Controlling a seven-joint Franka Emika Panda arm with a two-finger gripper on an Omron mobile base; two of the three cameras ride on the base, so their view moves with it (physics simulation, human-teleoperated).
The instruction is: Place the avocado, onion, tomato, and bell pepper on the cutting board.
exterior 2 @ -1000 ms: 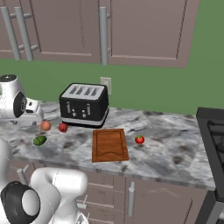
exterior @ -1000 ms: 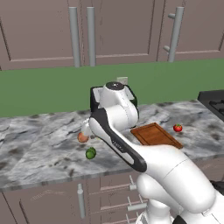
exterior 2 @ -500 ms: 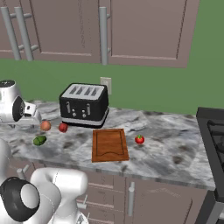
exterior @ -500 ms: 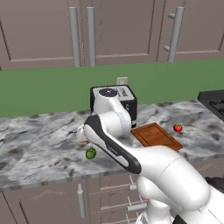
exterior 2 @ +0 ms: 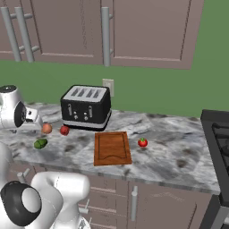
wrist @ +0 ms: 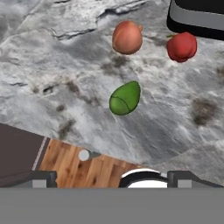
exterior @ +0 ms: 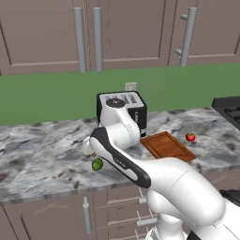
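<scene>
So we swung claw left and down over last second; it now hovers above avocado (wrist: 125, 98), empty, opening can't tell. Onion (wrist: 127, 37) at 12 o'clock. Cutting board (exterior 2: 112, 147) bare, tomato (exterior 2: 142, 142) at its 3 o'clock on counter (exterior 2: 174, 154). Avocado likely first pick.

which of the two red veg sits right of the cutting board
The stemmed red one, alone on the counter just right of the cutting board. The other red one sits left of the board, beside the onion by the toaster.

Two base cameras flank the counter (exterior 2: 179, 147); the hand camera looks closely down on it.
</scene>
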